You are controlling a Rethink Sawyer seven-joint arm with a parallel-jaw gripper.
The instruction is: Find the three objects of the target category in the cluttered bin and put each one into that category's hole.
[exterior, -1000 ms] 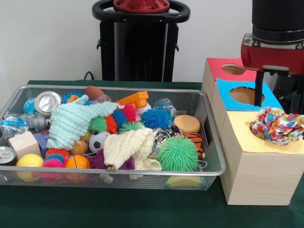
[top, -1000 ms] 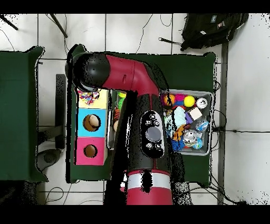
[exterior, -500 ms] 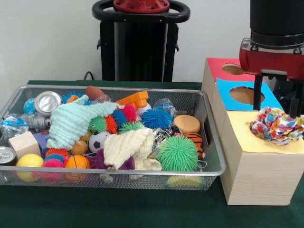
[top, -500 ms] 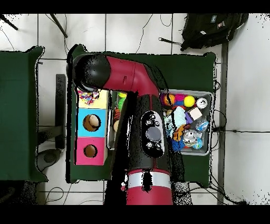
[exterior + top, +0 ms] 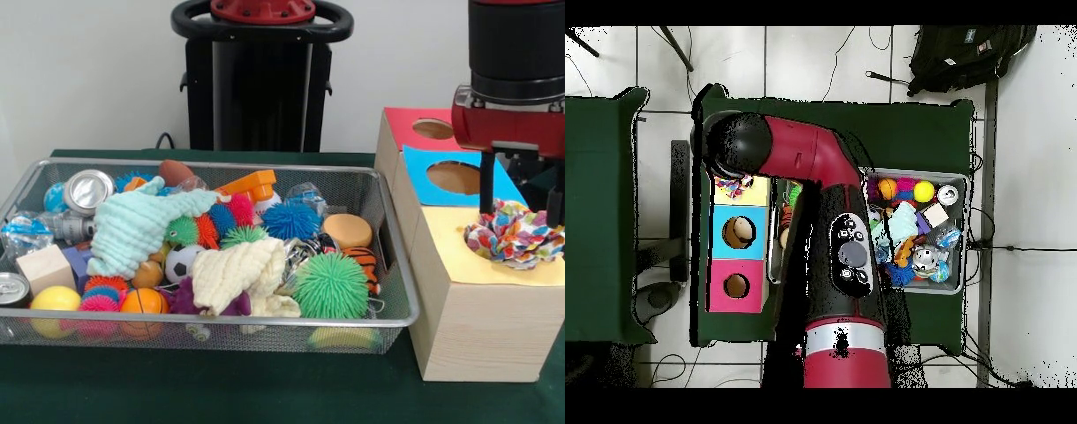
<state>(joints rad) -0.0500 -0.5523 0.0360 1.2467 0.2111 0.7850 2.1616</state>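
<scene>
above the yellow end of the wooden box [image 5: 477, 327], the claw [image 5: 521, 205] hung with its two dark fingers [image 5: 485, 184] spread wide, one on each side of a crumpled patterned cloth [image 5: 516, 231]. their tips reached down to the cloth's top; whether they touched it could not be told, and the claw had hold of nothing. the cloth lay on the yellow panel [image 5: 459, 256], directly under the claw.

only the front view showed the fingers and the cloth clearly. behind the claw in that view sat the blue panel [image 5: 422, 172] with its round hole [image 5: 452, 177], and behind that the red panel [image 5: 402, 126] with its own hole [image 5: 433, 129]. off to the side of the claw, well apart from it, stood the wire mesh bin [image 5: 402, 291], packed with spiky rubber balls, a pale green cloth [image 5: 132, 225], a cream cloth [image 5: 237, 274], a soccer ball [image 5: 181, 261], a wooden block [image 5: 42, 265] and cans.

the overhead view hid the claw under the arm [image 5: 800, 150], whose dark wrist end covered much of the yellow section; only a scrap of the patterned cloth [image 5: 733, 184] peeked out. it showed all three panels in a row and the arm crossing over one end of the bin [image 5: 957, 285].

box and bin stood on a dark green tablecloth [image 5: 221, 389]. the overhead view also showed a white tiled floor [image 5: 815, 60], a second green table [image 5: 600, 210] and a black bag [image 5: 965, 50].
</scene>
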